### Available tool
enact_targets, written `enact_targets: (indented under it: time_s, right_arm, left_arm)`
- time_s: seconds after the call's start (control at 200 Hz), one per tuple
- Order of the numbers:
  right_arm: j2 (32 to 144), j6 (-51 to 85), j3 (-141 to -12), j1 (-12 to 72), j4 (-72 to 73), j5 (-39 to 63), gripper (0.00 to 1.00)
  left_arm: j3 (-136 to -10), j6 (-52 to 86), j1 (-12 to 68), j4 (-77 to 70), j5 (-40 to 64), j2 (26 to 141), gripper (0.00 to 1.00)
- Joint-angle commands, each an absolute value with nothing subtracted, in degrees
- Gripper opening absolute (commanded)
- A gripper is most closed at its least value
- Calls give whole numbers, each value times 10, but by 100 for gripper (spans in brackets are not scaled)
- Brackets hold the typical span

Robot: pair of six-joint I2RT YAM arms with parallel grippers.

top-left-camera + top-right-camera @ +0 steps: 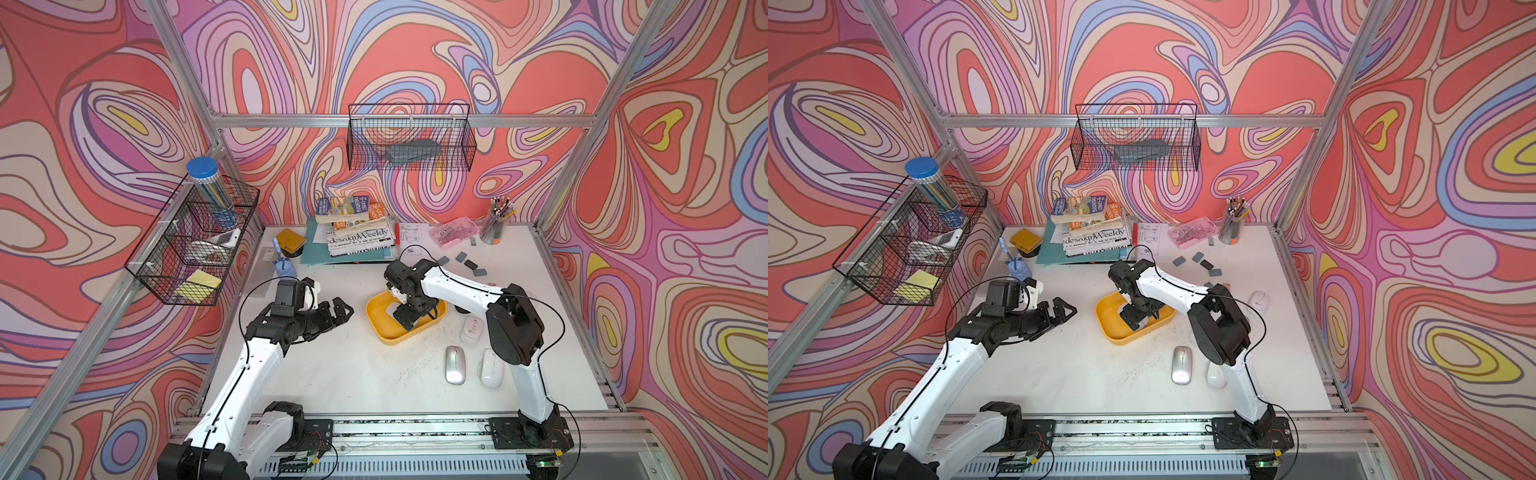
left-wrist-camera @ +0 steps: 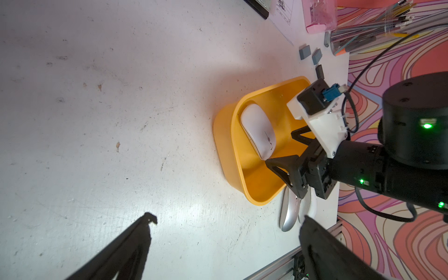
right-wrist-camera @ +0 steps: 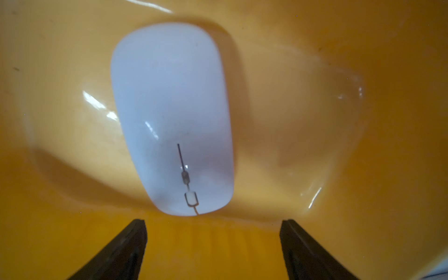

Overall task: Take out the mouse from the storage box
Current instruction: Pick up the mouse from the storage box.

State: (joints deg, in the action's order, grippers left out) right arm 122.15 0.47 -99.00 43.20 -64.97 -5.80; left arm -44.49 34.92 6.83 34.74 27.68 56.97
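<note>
The white mouse (image 3: 172,116) is lying inside the yellow storage box (image 1: 376,320). The right gripper (image 3: 213,244) is hanging over the box, parted, gripping nothing. The left gripper (image 1: 338,311) is hovering beside the box, spread wide, carrying nothing.

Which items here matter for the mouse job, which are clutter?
Job:
- white mouse lying in shallow yellow plastic tray
- open right gripper above it

Clutter:
- silver mouse
- two white mice
- pink clear case
- book stack
</note>
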Motion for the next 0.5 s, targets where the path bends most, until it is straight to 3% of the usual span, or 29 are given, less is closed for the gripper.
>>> enact_targets:
  time_s: [0.0,0.11,0.325,0.496]
  right_arm:
    - [1234,-4,-995,433,-656,-57,88]
    - [1240,-1,-996,433,-657,-81,88]
    - [1260,33,-1003,426,-667,-225,88]
    - [1240,70,-992,416,-605,-293,88]
  left_arm:
    - [-449,343,73,357,273,573,99]
    - [-450,343,73,357,272,573,99]
    - [-449,343,74,360,269,571,99]
    - [-449,343,76,359,268,573,99]
